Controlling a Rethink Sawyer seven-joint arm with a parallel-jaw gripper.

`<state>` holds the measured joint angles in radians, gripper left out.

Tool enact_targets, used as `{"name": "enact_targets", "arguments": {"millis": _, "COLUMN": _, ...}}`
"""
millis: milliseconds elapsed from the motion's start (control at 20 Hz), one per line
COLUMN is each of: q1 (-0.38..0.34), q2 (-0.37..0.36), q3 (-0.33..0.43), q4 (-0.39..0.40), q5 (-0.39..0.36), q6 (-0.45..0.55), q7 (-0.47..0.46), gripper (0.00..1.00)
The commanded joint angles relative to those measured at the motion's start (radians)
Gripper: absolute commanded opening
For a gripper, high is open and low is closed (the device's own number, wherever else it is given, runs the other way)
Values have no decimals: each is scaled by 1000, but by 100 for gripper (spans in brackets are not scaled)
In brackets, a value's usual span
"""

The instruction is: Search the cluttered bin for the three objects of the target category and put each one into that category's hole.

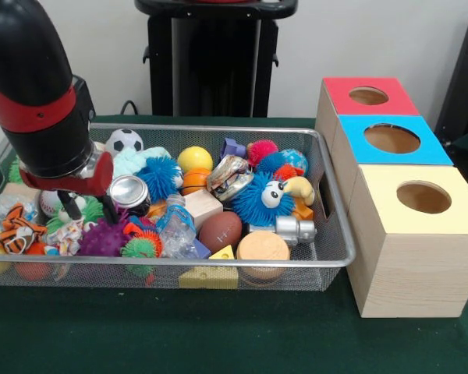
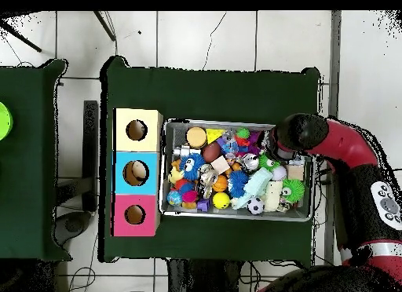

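Observation:
The wire mesh bin (image 1: 218, 263) is packed with toys; it also shows in the overhead view (image 2: 235, 122). My gripper (image 1: 88, 212) is lowered into the bin's left part, open, with its fingers (image 1: 70, 206) among the toys. A knotted rope toy (image 1: 67, 232) of white cord with coloured strands lies just below and in front of the fingertips. I cannot make out other rope toys in the clutter. The hole (image 1: 423, 197) in the pale yellow box top is at the right, nearest the camera, and shows in the overhead view (image 2: 137, 130). In the overhead view the arm (image 2: 302, 136) hides the gripper.
A striped plush tiger (image 1: 15, 230) lies left of the rope toy, a purple spiky ball (image 1: 101, 238) right of it, and a silver can (image 1: 129, 193) beside the gripper. The blue-topped box (image 1: 391, 139) and red-topped box (image 1: 368, 96) stand behind the yellow one.

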<state>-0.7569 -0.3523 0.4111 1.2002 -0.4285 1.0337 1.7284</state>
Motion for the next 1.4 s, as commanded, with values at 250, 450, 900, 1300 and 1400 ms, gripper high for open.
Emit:
{"name": "enact_targets", "arguments": {"millis": 250, "q1": -31, "q2": -63, "q3": 39, "q4": -22, "q5": -28, "q6": 50, "q7": -228, "gripper": 100}}
{"name": "enact_targets", "arguments": {"millis": 450, "q1": -35, "q2": -53, "q3": 43, "q4": -37, "q5": -35, "q6": 53, "q7": -241, "gripper": 100}}
{"name": "enact_targets", "arguments": {"millis": 900, "q1": -30, "q2": -50, "q3": 42, "q4": -31, "q5": -37, "q6": 29, "q7": -217, "gripper": 100}}
{"name": "enact_targets", "arguments": {"millis": 1300, "q1": 6, "q2": -35, "q3": 10, "q4": -47, "q5": -91, "q6": -37, "q7": -169, "gripper": 100}}
{"name": "enact_targets", "arguments": {"millis": 1400, "q1": 3, "q2": -39, "q3": -10, "q4": -38, "q5": -106, "q6": -33, "q7": -160, "gripper": 100}}
